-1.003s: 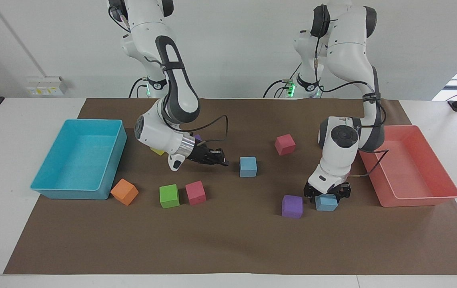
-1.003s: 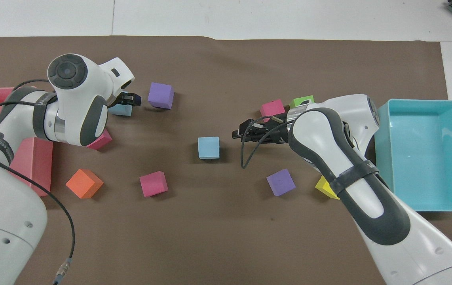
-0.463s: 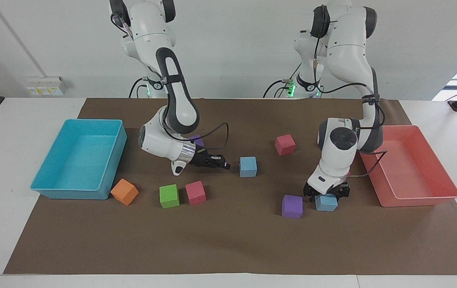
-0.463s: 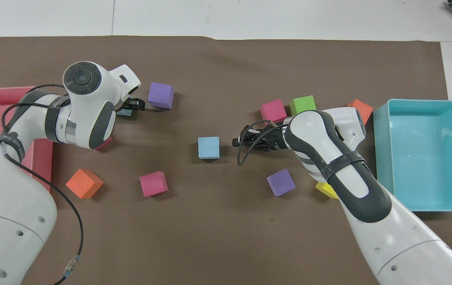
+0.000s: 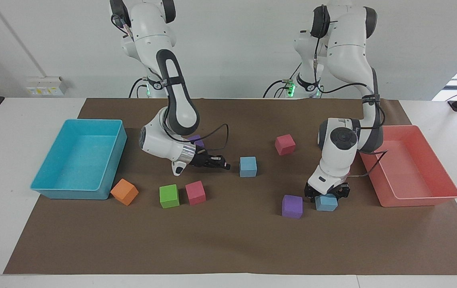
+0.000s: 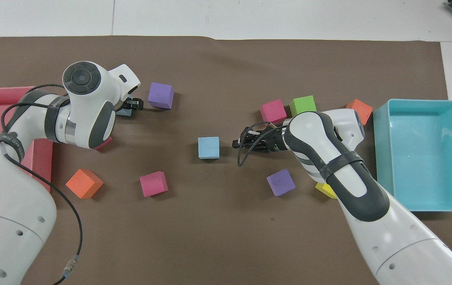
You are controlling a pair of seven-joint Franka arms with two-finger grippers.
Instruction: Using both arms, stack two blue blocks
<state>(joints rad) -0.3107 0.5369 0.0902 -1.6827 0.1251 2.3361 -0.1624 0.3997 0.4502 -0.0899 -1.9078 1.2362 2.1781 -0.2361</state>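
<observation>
Left gripper (image 5: 327,193) is down on one of the blue blocks (image 5: 326,203), a finger on either side of it, block sitting on the brown mat (image 5: 228,240). Fingers are still wide open, not yet closed onto the block's sides (overhead view mostly hides this under the wrist, only a sliver of blue shows (image 6: 124,112)). That block is toward the left arm's end of the table, just beside a purple cube (image 5: 292,206) and near the red tray (image 5: 416,200).

Right gripper (image 5: 224,164) is low over the mat, tilted about halfway to horizontal, tips pointing at the second blue block (image 5: 248,166). Not touching it; a small gap shows in both views. Those fingers are together.

Second blue block sits mid-table (image 6: 208,147), flat on the mat, well apart from the first one.

Further out:
- pink cube (image 5: 285,144) between the two blue blocks, nearer the robots
- green cube (image 5: 169,196) and another pink cube (image 5: 195,192) side by side, farther from the robots than the right gripper
- orange cube (image 5: 124,191) touching the corner of the turquoise bin (image 5: 106,172)
- second purple cube (image 6: 281,182) and a yellow cube (image 6: 325,190), partly under the right arm
- second orange cube (image 6: 84,183) near the red tray, hidden by the left arm in the facing view
</observation>
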